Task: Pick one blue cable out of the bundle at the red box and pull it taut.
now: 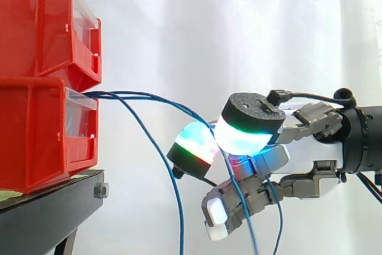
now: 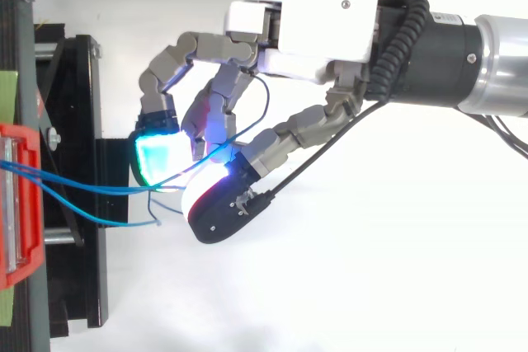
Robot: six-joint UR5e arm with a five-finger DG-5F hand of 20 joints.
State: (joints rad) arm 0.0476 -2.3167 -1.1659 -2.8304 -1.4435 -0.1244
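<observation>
White curtain behind; at centre right the hand [image 1: 310,147] curls, 2 glowing pads [image 1: 194,143] pinching 1 blue cable [image 1: 161,98] from the lower-left red box [image 1: 36,129].

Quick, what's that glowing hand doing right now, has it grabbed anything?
Hand: shut, with its curled fingers pinching one blue cable.

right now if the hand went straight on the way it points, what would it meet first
The hand points left with blue cables running through it; beyond them the lower red bin looks first in line, though depth is unclear.
</observation>
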